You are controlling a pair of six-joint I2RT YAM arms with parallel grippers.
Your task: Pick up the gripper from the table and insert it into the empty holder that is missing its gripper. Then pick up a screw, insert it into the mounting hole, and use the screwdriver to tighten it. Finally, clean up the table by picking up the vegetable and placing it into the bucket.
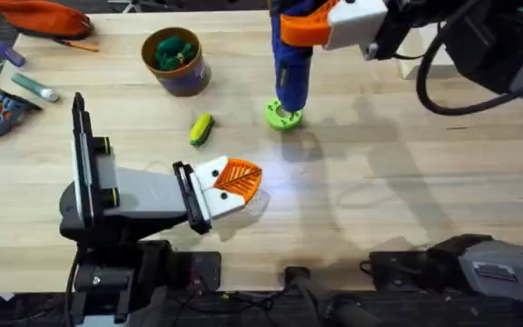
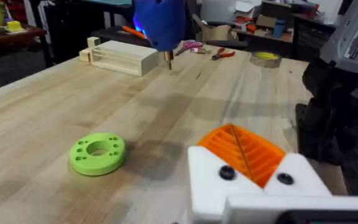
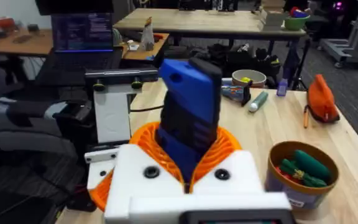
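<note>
My right gripper [image 1: 303,27] is shut on the blue screwdriver [image 1: 291,68], holding it upright with the tip down, in the air beyond the flat green ring dish [image 1: 282,115]. In the right wrist view the screwdriver [image 3: 188,115] stands between the orange fingers [image 3: 222,149]. My left gripper [image 1: 241,178] rests low over the table, its orange fingers [image 2: 244,149] shut with nothing in them. The yellow vegetable [image 1: 202,128] lies between the bucket [image 1: 189,82] and the left gripper. A green leafy toy sits inside the bucket [image 3: 278,180]. The loose gripper piece, the empty holder and the screw are out of view.
An orange pouch [image 1: 44,16], a marker [image 1: 34,87] and small tools [image 1: 3,113] lie at the far left. In the left wrist view, a wooden block [image 2: 126,57] and a tape roll [image 2: 266,58] sit behind the green ring dish [image 2: 97,153]. Bare table stretches to the right.
</note>
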